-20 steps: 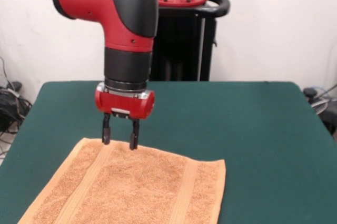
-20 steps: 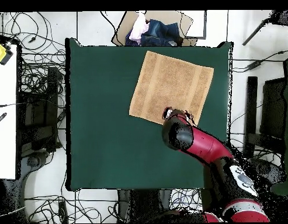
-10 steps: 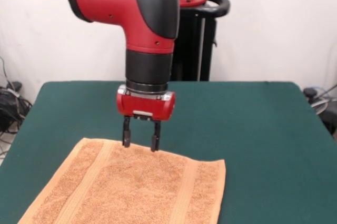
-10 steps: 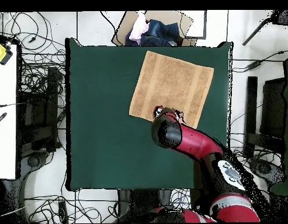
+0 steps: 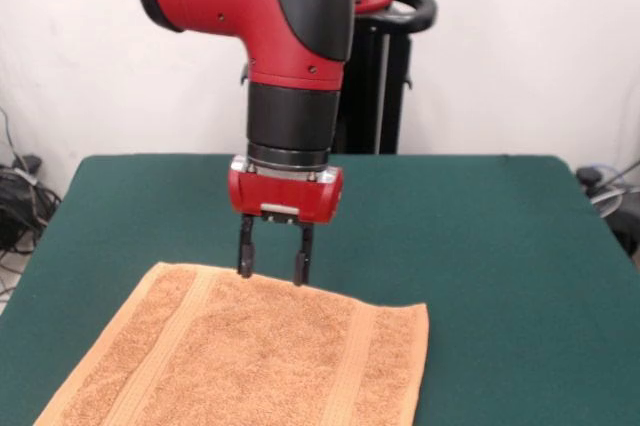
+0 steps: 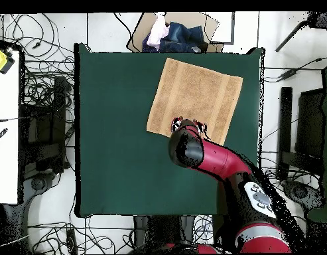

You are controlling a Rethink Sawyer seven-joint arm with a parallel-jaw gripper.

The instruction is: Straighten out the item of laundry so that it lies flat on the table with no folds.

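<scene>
Towel (image 5: 250, 356) lies almost flat under the spread, empty gripper (image 5: 272, 272). Risk: the tips catch its edge just below and drag new folds across the counter (image 5: 480, 236).

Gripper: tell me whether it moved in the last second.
Yes. The gripper slid toward picture right in the front view, along the far edge of the unmoved towel.

Front view: set low across the table (image 5: 500, 236), facing the pedestal (image 5: 365, 86) at the far side — close enough to cut off the towel's (image 5: 250, 366) near edge. Overhead view: straight down from high up, whole table (image 6: 113, 146) framed (floor cables around it), robot base at bottom. Shared by both: tabletop, towel (image 6: 192, 96), arm (image 6: 219, 166).
</scene>
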